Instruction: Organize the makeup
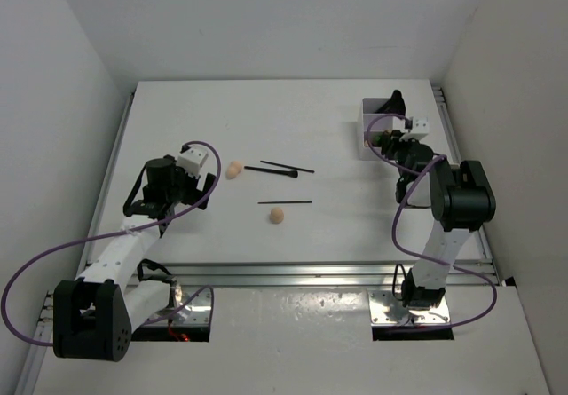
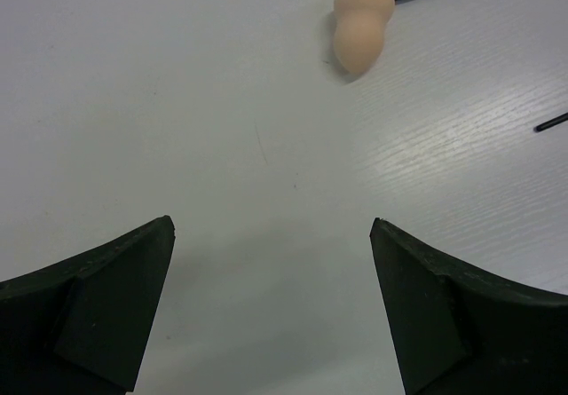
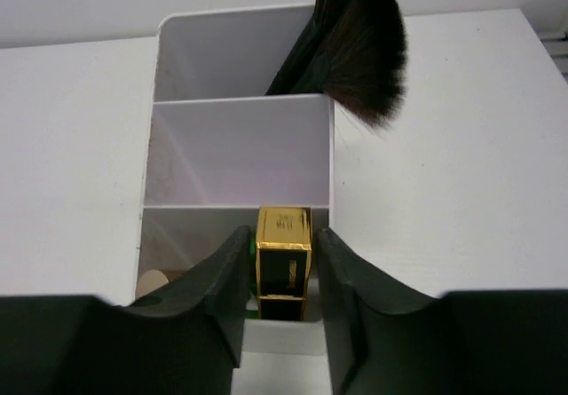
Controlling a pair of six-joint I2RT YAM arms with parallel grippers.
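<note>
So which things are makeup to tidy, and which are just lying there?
Makeup: peach sponges, thin black pencils, black-gold lipstick, fluffy brush.
Just there: white box, purple cables.

Left hand (image 2: 273, 226) wide open, low; right hand (image 3: 284, 235) narrowly parted, extended forward.

The table (image 1: 293, 111) lies open along its far and near edges. Peach sponges (image 1: 233, 169) and thin pencils (image 1: 284, 202) litter the middle; the box (image 1: 366, 129) blocks the far right corner.
</note>
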